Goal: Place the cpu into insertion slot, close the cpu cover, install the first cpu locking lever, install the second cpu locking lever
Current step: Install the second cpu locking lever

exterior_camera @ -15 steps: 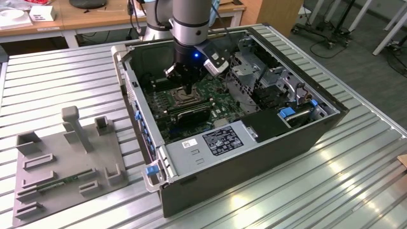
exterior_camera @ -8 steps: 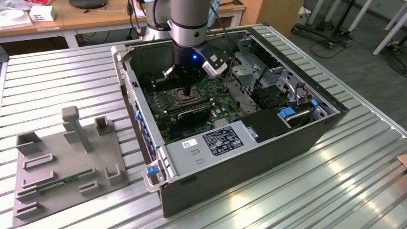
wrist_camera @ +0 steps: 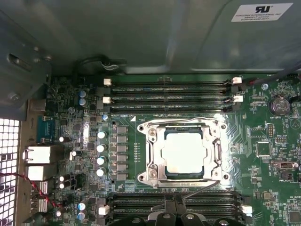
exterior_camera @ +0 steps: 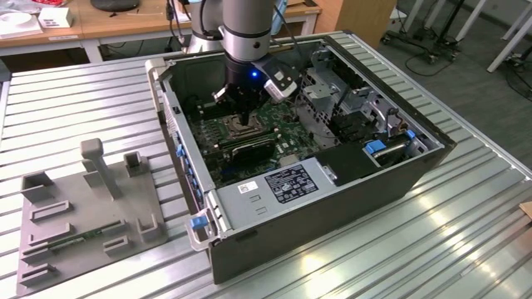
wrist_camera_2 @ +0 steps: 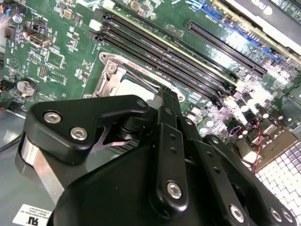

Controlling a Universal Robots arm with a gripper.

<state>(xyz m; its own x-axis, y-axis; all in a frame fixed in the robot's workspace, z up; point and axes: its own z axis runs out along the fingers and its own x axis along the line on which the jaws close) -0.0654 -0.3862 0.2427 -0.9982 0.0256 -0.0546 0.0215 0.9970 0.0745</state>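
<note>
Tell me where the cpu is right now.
In the first wrist view the cpu lies in the insertion slot, framed by the cpu cover, between two banks of long black memory slots on the green motherboard.

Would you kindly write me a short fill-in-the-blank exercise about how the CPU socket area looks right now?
1. The cpu lies inside the insertion ____.
2. The cpu cover lies ____ over the chip, framing it.
3. The motherboard is coloured ____.
4. In the exterior view, the gripper reaches into the open computer ____.

Missing words: slot; closed; green; case
</note>
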